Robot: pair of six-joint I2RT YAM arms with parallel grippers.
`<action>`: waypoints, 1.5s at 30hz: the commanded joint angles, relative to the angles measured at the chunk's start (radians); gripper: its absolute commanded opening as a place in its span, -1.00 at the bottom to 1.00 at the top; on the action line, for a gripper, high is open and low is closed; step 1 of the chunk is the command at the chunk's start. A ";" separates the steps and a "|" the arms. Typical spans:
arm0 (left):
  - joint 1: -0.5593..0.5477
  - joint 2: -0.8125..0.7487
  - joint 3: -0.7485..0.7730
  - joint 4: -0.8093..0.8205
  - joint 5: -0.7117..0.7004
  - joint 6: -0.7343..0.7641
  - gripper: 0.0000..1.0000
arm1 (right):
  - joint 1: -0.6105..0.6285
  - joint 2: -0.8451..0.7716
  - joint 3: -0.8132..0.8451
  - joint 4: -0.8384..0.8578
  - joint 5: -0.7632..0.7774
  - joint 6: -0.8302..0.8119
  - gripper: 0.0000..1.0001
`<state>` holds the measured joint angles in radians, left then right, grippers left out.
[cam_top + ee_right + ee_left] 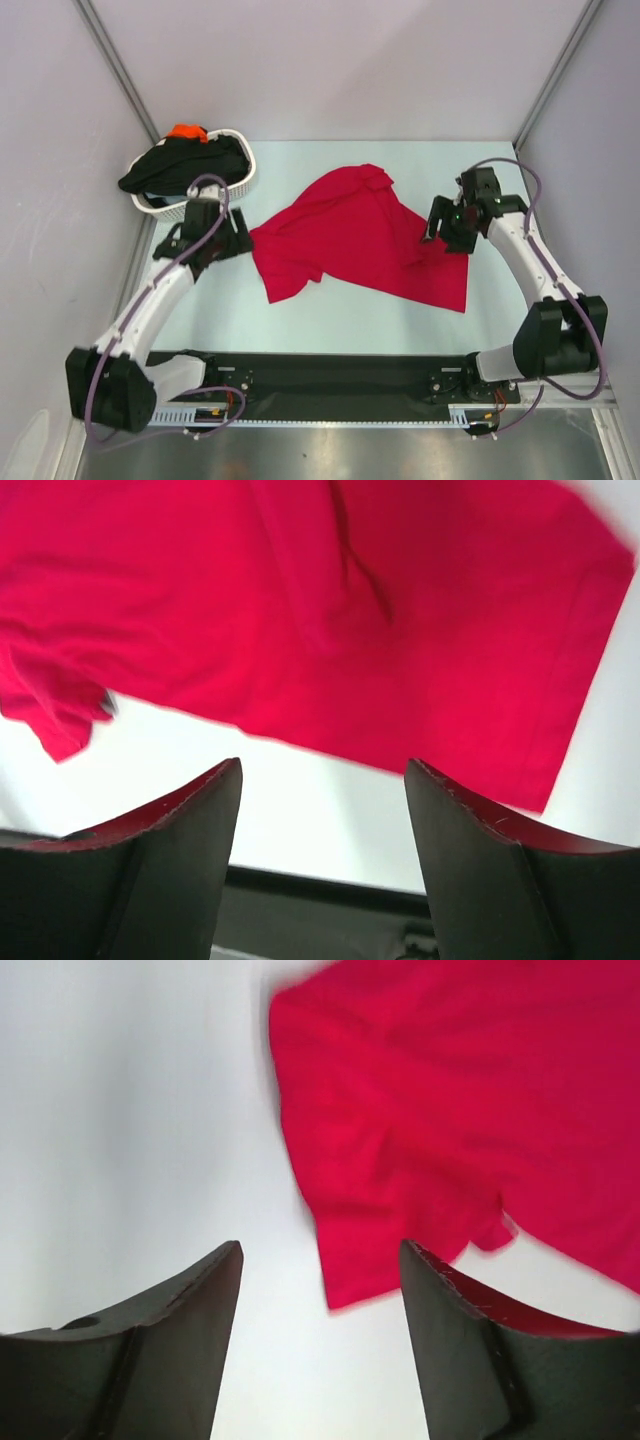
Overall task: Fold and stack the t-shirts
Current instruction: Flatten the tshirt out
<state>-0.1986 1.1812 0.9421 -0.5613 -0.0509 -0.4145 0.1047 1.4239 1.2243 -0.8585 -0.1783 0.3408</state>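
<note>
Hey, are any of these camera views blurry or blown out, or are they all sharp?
Top external: sharp and evenly lit, the red t-shirt crisp, soft glare on the metal strip at the bottom. Left wrist: shirt edges smeared, table washed out near white. Right wrist: shirt soft, table overexposed.

Top external: fixed high behind the 6 o'clock edge of the table point(340, 320), facing down over all of it. Wrist cameras: close, facing down. All three share the red t-shirt point(360, 235). The left sees its 8 o'clock side, the right its 4 o'clock corner.
</note>
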 commanded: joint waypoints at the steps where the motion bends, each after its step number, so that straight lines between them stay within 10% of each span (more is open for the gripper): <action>1: -0.021 -0.132 -0.208 -0.010 0.101 -0.154 0.36 | -0.002 -0.101 -0.103 -0.002 -0.067 0.082 0.43; 6: -0.062 -0.221 -0.397 0.084 0.145 -0.365 0.03 | -0.002 -0.209 -0.233 0.018 -0.182 0.159 0.37; 17: -0.082 0.069 -0.286 0.084 0.105 -0.271 -0.29 | -0.002 -0.279 -0.292 -0.112 -0.057 0.271 0.34; 45: -0.220 0.296 -0.206 -0.006 0.022 -0.323 -0.16 | 0.003 -0.270 -0.319 -0.276 0.313 0.523 0.27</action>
<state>-0.4019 1.4403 0.7311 -0.5415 -0.0242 -0.7078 0.1036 1.1381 0.9012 -1.0737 0.0288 0.7963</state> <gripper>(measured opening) 0.425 0.632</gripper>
